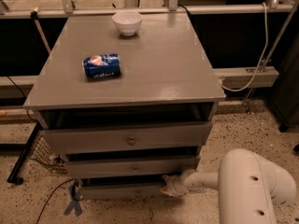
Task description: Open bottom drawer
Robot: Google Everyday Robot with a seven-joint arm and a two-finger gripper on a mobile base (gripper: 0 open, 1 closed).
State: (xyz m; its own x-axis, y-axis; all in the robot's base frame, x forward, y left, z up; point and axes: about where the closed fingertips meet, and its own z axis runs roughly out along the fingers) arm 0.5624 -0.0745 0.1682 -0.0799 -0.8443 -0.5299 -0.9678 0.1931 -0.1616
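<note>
Speckled floor point(243, 134) and dark panels surround a grey desk point(154, 73) with three drawers in its front.

Camera view: a white bowl point(127, 22) stands near the desk's far edge, and a blue can point(102, 66) lies on its side towards the left edge. Below the near edge come the top drawer point(93, 141) and the middle drawer point(107, 167), each with a dark gap above it. The bottom drawer point(117, 191), lowest and narrowest, sits just above the floor; how far out it stands cannot be told. A white arm point(252, 185) extends from the lower right. Its gripper point(168, 185) lies at the right end of the bottom drawer's front, under the desk's near right corner. Whether it grips anything cannot be told.

Step in hand, as judged: ending the hold on the drawer front. The next move calls for a straight, level pull away from the desk without slipping off the end.
</note>
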